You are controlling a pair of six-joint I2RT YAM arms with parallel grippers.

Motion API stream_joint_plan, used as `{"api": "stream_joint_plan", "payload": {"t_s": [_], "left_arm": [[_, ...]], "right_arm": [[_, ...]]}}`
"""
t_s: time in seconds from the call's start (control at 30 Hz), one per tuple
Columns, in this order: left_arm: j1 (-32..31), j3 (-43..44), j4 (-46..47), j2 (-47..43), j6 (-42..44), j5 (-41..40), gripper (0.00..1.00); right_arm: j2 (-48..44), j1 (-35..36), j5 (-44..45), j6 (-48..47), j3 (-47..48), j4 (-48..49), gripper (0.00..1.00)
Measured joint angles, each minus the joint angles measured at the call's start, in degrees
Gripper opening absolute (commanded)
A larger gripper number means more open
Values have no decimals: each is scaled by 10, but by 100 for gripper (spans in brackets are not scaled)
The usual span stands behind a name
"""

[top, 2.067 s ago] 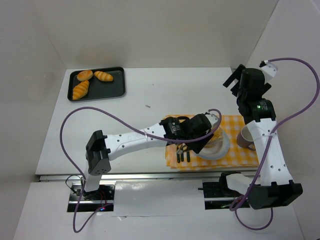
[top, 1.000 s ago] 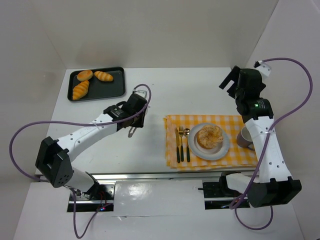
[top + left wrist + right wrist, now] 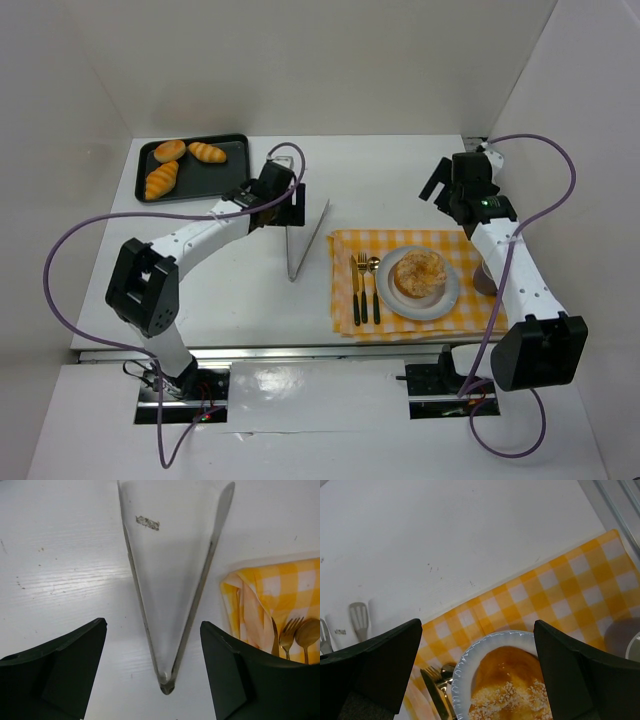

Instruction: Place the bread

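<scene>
My left gripper (image 3: 152, 624) is spread wide and grips nothing. The tongs (image 3: 166, 682) lie flat on the table (image 3: 240, 280) between my two fingers, hinge end nearest my wrist and arms fanning out away from it. Neither finger touches them. They lie just left of the yellow checked cloth (image 3: 460, 245).

The bread (image 3: 420, 273) sits on the white plate (image 3: 451, 298), and the plate stands on the cloth at the near right of the table. The cutlery (image 3: 364, 290) lies on the cloth just left of the plate. A cup (image 3: 487, 280) stands right of the plate, partly hidden by my right arm.

My right gripper (image 3: 478, 624) hangs over the far edge of the cloth, fingers wide apart and empty.

At the far left a dark tray (image 3: 235, 175) holds three small rolls (image 3: 162, 180).
</scene>
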Motion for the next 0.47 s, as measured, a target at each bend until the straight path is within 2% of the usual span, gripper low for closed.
{"api": "stream_joint_plan", "payload": {"t_s": [0.27,0.47], "left_arm": [[29,14,-36,3,2,0,90],[66,9,-59,-101,2,6,93]], "right_arm": [[2,3,14,5,0,1,100],[38,11,32,5,1,1,100]]}}
